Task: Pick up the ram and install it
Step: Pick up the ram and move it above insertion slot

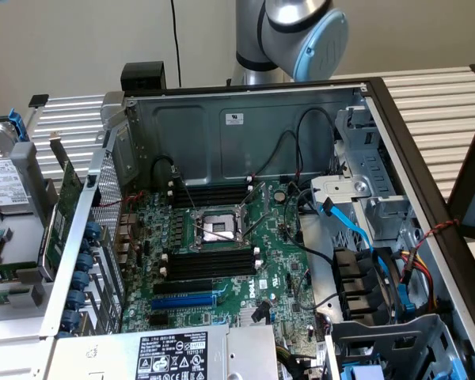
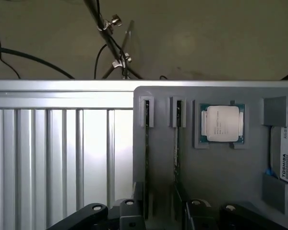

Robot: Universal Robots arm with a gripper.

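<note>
We find the black pincer (image 2: pixel 161 216) with its jaws apart and nothing between them, hanging over the flat grey plastic tray (image 2: pixel 221 177) on the ribbed metal table (image 2: pixel 62 143). The ram, a long thin green circuit-board stick (image 2: pixel 147 158), stands on edge in a tray slot, with a second like stick (image 2: pixel 177 153) just beside it. The black memory slots (image 1: pixel 211 262) on the green motherboard (image 1: pixel 279 265) appear empty. We judge the hazard thus: a descent off-centre could catch both sticks, or clamp one crooked
</note>
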